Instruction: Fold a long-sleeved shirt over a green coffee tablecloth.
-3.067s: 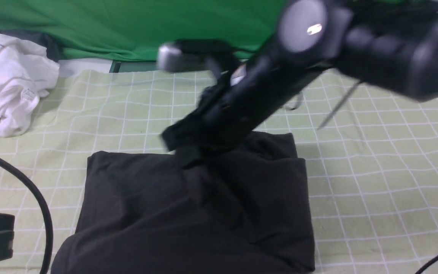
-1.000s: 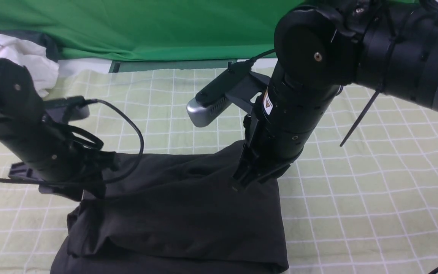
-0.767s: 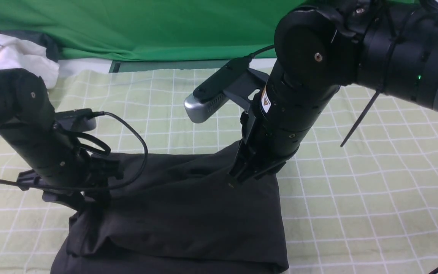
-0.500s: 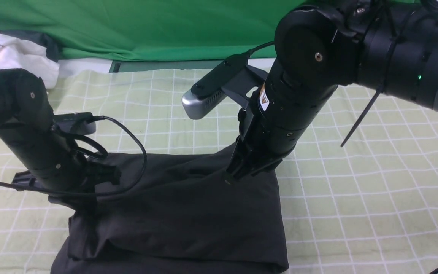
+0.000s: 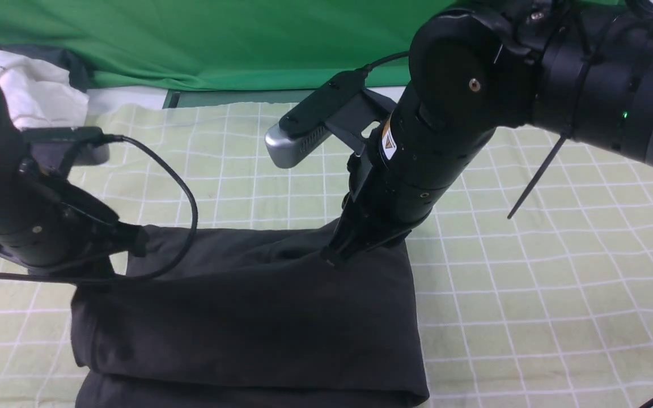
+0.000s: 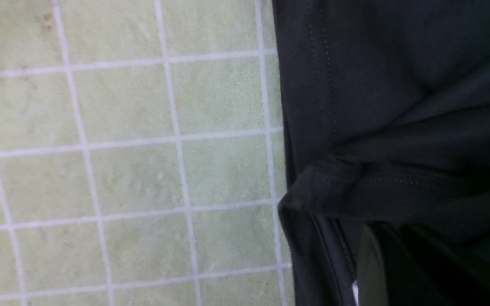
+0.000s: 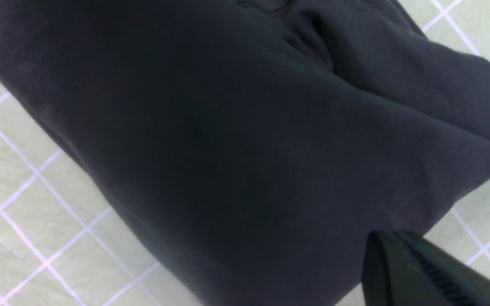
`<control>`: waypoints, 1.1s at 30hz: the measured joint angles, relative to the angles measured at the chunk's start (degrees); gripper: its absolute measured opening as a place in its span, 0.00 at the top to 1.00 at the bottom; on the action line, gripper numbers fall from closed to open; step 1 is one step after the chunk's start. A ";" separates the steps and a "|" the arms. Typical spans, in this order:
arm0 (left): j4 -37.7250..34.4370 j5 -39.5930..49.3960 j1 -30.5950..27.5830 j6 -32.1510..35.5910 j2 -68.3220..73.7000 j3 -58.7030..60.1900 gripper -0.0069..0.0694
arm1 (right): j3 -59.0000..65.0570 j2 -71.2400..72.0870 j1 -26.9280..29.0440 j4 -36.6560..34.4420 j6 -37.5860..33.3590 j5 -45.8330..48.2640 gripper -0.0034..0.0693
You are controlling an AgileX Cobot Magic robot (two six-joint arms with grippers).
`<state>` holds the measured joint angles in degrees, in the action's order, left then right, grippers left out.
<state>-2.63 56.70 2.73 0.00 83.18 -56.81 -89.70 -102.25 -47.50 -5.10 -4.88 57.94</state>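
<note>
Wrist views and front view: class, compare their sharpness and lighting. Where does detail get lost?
Front view: sharp, evenly lit; the black shirt shows few folds. Left wrist view: slightly soft, yet stitching and the tablecloth grid read clearly. Right wrist view: shirt covers the middle, dim, almost featureless.

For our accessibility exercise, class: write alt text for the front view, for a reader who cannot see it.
A folded black long-sleeved shirt lies on a pale green checked tablecloth, with a black robot arm at each far corner, left gripper and right gripper shut on the fabric. A crumpled white garment and a plain green backdrop sit behind.
</note>
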 joint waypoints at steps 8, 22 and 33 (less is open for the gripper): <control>2.64 -0.94 0.00 -0.51 -0.16 1.56 0.88 | 0.00 -2.55 1.29 0.00 0.00 -1.74 0.96; 6.34 -5.00 0.00 -6.82 2.37 1.71 0.87 | 0.00 -3.28 1.79 0.04 0.06 -3.28 0.94; 10.93 -0.36 0.00 -7.12 2.39 0.33 0.43 | 0.00 -2.89 1.79 0.04 0.06 0.23 0.92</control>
<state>8.30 56.34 2.73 -7.12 85.58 -56.48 -89.70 -105.13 -45.71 -5.05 -4.82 58.18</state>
